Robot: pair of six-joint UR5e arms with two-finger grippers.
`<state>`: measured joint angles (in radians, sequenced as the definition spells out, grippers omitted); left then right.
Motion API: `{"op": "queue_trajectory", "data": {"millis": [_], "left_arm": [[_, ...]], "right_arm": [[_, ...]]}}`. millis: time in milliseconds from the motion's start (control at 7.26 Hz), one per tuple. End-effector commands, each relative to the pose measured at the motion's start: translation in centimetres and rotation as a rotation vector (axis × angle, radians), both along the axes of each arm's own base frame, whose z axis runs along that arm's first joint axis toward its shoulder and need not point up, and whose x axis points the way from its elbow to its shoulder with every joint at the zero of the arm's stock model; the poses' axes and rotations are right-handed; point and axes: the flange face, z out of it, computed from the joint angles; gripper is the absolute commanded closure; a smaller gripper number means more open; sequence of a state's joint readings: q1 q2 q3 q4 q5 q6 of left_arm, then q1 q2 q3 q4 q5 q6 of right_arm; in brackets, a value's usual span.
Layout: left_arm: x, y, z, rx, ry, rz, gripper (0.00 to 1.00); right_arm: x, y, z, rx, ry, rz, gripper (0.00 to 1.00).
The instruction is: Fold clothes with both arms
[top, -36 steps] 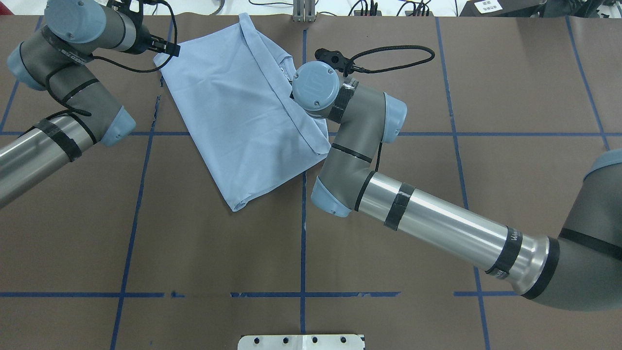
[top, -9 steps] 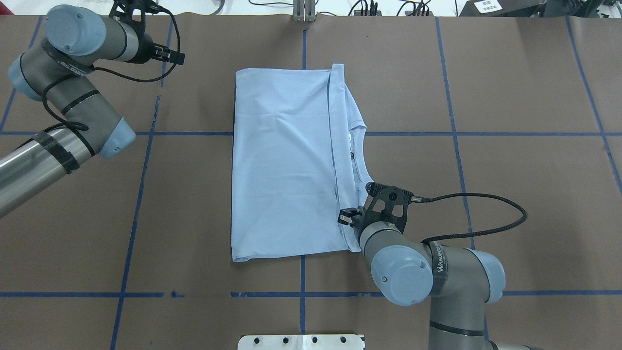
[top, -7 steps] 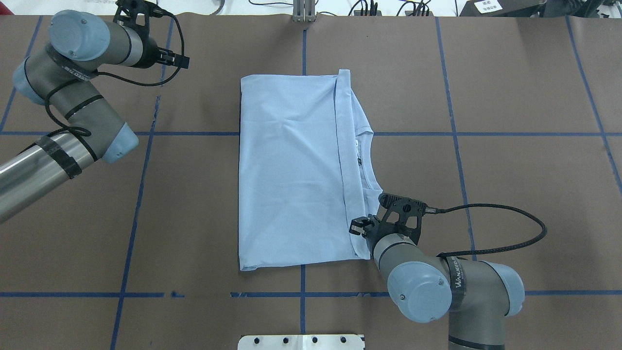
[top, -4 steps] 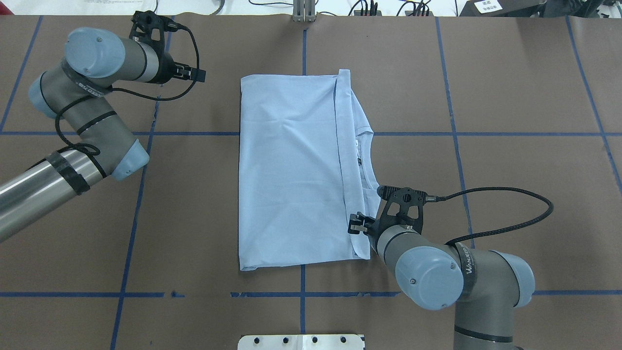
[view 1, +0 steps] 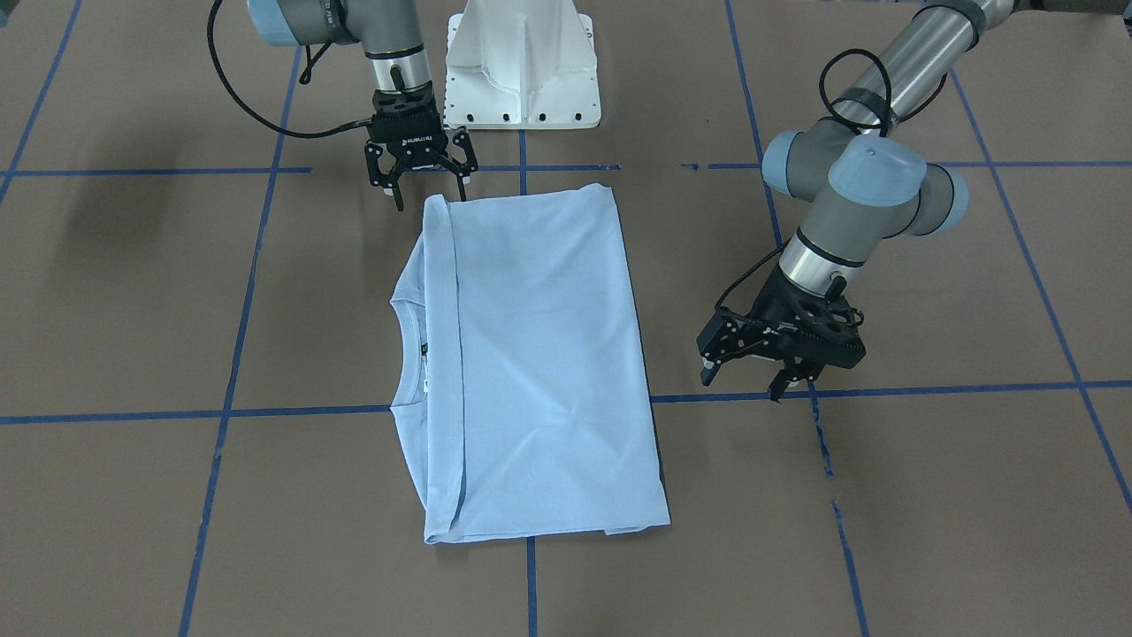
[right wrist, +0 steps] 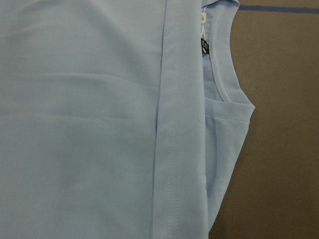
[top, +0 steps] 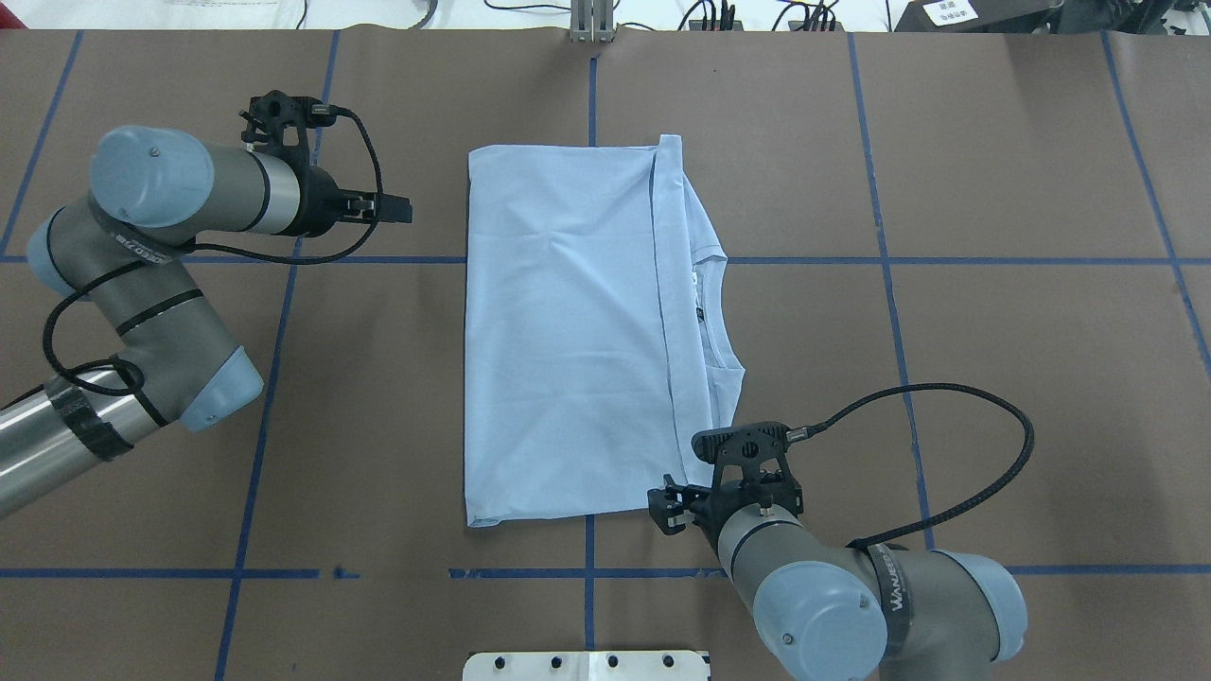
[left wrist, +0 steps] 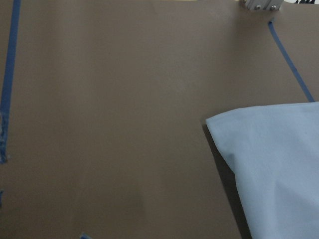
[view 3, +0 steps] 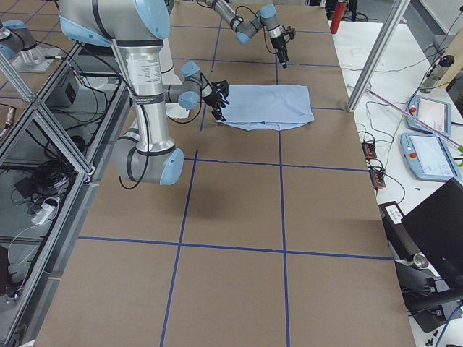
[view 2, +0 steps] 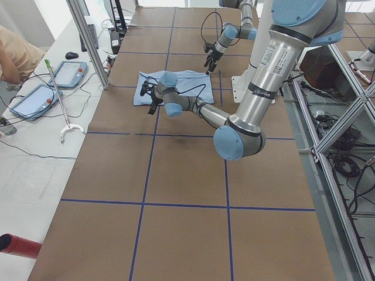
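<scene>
The clothes are one light blue T-shirt [top: 568, 331], folded to a flat rectangle in the middle of the brown table [top: 993, 284]. Its ribbed collar [top: 719, 317] with a dark label peeks out on the right side, as the right wrist view shows [right wrist: 227, 74]. My right gripper [top: 665, 508] stands open just off the shirt's near right corner, its fingers [view 1: 393, 196] empty. My left gripper [view 1: 741, 385] is open too, hovering a little left of the shirt's far half [top: 402, 208]. The left wrist view catches only a shirt corner [left wrist: 269, 169]. The chest print is hidden.
The white pedestal base [view 1: 522, 71] sits at the table's near edge in front of the shirt. Blue tape lines [top: 899, 260] grid the table. Beyond the far edge, a side bench holds pendants [view 2: 35, 96] and cables, with a person's sleeve [view 2: 14, 52] there.
The shirt was swung round and laid square, and has lain still for a second. My right gripper has drawn back off its hem toward the near edge. The left gripper has come nearer the shirt.
</scene>
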<state>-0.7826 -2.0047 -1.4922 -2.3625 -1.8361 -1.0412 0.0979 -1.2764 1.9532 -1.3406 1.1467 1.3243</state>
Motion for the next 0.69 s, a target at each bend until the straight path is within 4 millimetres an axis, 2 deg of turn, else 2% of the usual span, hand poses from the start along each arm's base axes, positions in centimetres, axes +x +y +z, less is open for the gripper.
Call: {"op": "queue_trajectory", "data": {"millis": [0, 138, 551], "left_arm": [[-0.63, 1.23, -0.07, -0.009, 0.018, 0.008, 0.00], [-0.63, 1.23, -0.07, -0.009, 0.018, 0.008, 0.00], [-0.65, 1.25, -0.15, -0.008, 0.020, 0.008, 0.00]], "right_arm": [[-1.07, 1.60, 0.37, 0.101, 0.087, -0.047, 0.53], [-1.08, 1.58, 0.52, 0.130, 0.111, -0.070, 0.64], [-1.25, 1.68, 0.61, 0.164, 0.137, -0.093, 0.75]]}}
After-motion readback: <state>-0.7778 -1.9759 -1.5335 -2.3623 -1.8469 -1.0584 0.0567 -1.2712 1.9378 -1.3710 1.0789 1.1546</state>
